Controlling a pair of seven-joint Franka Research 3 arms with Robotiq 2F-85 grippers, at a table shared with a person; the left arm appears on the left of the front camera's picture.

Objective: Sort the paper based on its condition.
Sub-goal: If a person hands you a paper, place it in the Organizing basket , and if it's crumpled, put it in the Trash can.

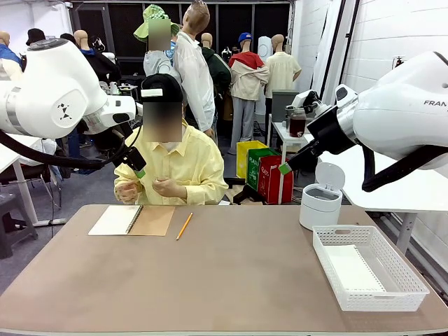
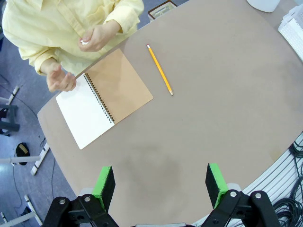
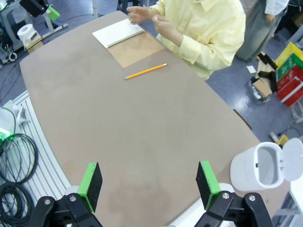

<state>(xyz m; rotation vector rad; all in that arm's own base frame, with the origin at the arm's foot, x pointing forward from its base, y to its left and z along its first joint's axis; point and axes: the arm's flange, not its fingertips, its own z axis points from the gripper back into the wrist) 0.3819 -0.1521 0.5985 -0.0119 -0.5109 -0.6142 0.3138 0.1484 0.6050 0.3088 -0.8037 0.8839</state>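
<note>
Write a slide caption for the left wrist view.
Open left tool above the table; spiral notebook and pencil lie before the person.

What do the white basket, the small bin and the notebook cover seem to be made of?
Basket: probably plastic, matte white, moulded lattice walls.
Bin: likely plastic, smooth white, flip lid standing open.
Notebook cover: looks like tan card, matte, on a wire spiral.

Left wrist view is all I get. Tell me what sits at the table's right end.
Observer: A white mesh basket, near the robot's right corner.
Operator: Name what stands beside it.
Observer: A white bin, farther back, its flip lid raised.
Operator: Report the right end effector.
Observer: The right end effector is open above bare table, holding nothing.
</note>
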